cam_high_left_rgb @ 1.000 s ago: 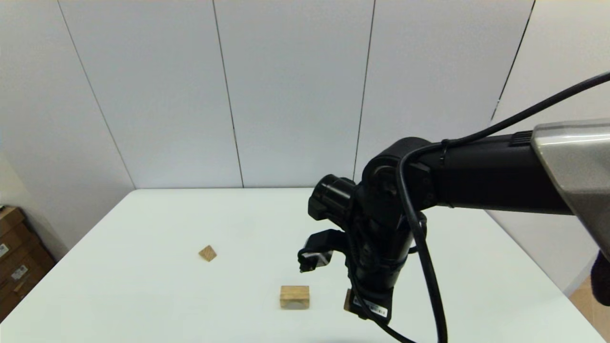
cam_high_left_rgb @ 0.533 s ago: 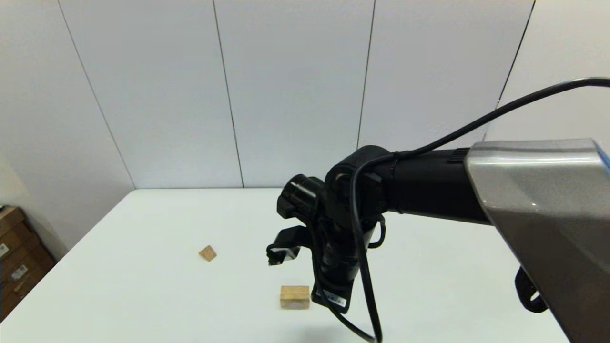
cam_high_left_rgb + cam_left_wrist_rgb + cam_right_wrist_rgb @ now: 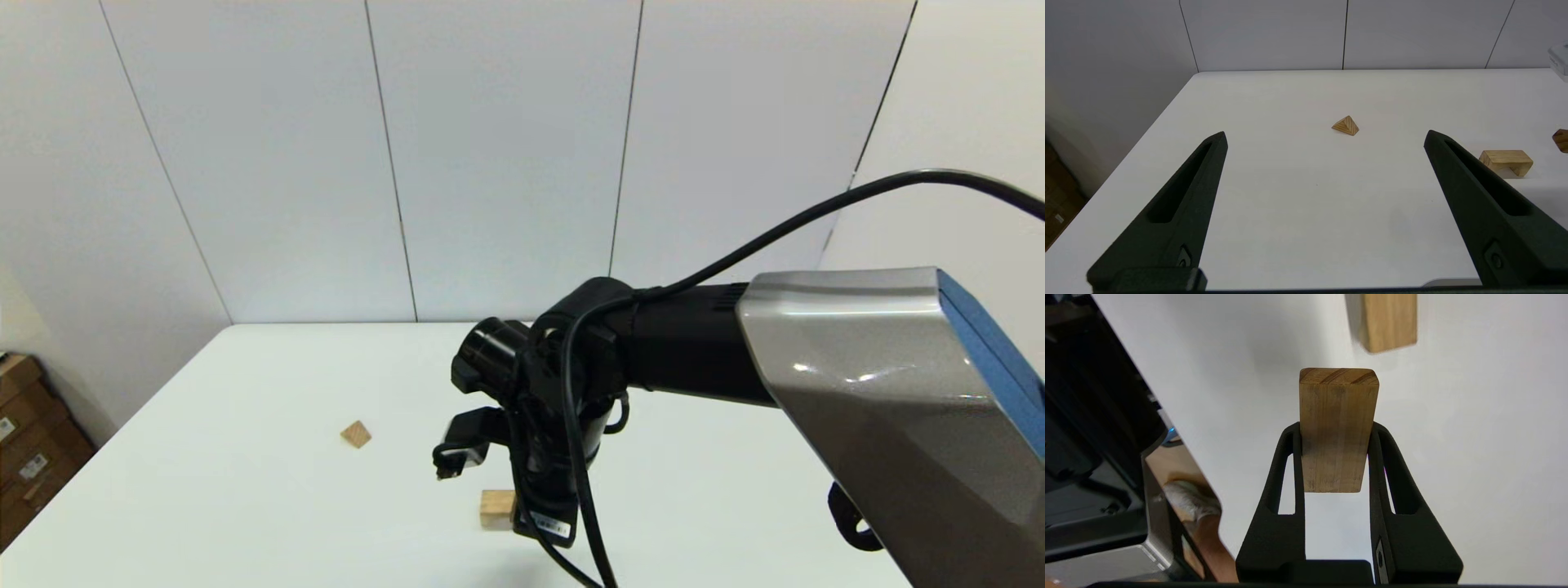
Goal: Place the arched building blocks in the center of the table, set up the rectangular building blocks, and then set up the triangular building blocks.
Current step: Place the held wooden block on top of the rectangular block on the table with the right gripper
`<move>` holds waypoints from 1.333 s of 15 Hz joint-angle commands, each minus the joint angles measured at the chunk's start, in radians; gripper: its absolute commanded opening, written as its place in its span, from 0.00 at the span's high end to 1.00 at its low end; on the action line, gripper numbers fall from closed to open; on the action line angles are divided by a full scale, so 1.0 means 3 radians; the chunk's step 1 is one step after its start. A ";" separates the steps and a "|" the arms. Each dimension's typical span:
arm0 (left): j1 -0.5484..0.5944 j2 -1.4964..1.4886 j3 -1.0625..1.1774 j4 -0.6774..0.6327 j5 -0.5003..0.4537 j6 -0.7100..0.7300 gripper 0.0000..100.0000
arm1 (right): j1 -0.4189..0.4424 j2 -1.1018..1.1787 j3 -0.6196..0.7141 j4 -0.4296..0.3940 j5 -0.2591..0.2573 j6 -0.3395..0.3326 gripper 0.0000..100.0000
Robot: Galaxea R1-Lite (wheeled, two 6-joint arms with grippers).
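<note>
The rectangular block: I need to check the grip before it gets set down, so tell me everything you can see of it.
The rectangular block is a solid oblong brick of light-brown wood with straight grain on its long face and curved layers showing on its end face. The right gripper is shut on it, one finger on each long side, with about half its length sticking out beyond the fingertips. It hangs above the white table, close to the arched block, not touching it.

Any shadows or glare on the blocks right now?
Right wrist view: rectangular block in the right gripper casts a soft shadow on the table, no glare. Left wrist view: arched block evenly lit, faint shadow beside it. Head view: highlights on the silver arm cover.
</note>
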 commanded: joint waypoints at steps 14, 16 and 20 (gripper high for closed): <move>-0.0004 0.0000 0.0000 -0.0004 0.0003 -0.0002 0.00 | -0.0011 0.0280 -0.0005 -0.0842 0.0010 -0.0849 1.00; 0.0001 0.0000 0.0000 0.0002 0.0003 -0.0002 0.00 | -0.0036 0.0300 -0.0015 -0.0857 0.0010 -0.0895 1.00; 0.0001 0.0000 0.0000 -0.0004 -0.0003 -0.0002 0.00 | -0.0046 0.0311 -0.0010 -0.0857 0.0010 -0.0972 1.00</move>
